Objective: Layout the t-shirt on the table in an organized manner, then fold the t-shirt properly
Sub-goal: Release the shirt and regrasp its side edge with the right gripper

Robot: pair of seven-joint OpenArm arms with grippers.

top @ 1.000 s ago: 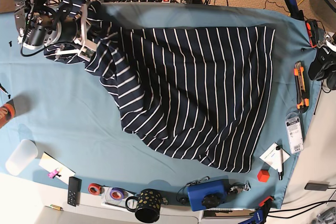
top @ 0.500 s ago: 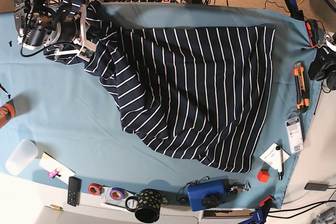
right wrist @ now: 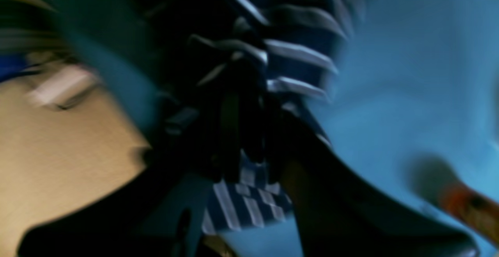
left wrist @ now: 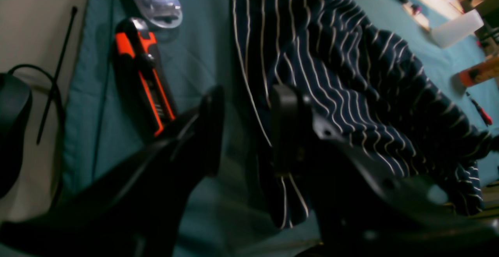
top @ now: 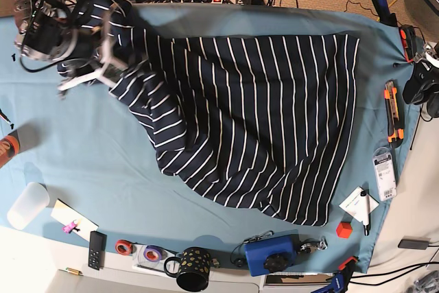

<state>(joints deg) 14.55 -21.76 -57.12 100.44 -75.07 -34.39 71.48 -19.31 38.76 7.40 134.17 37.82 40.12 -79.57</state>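
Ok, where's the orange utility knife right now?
In the base view the orange utility knife lies on the table near its right edge, just right of the t-shirt.

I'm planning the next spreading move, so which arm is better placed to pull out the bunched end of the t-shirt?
The right arm, probably. Its gripper sits on the bunched end of the t-shirt, with striped fabric between its fingers. The left gripper hangs open at the opposite edge, beside the orange utility knife.

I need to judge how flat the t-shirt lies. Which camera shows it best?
The base view: the whole t-shirt shows from above, bunched toward that view's upper left. The left wrist view shows one rumpled stretch of it; the right wrist view gives only a blurred close-up of folds.
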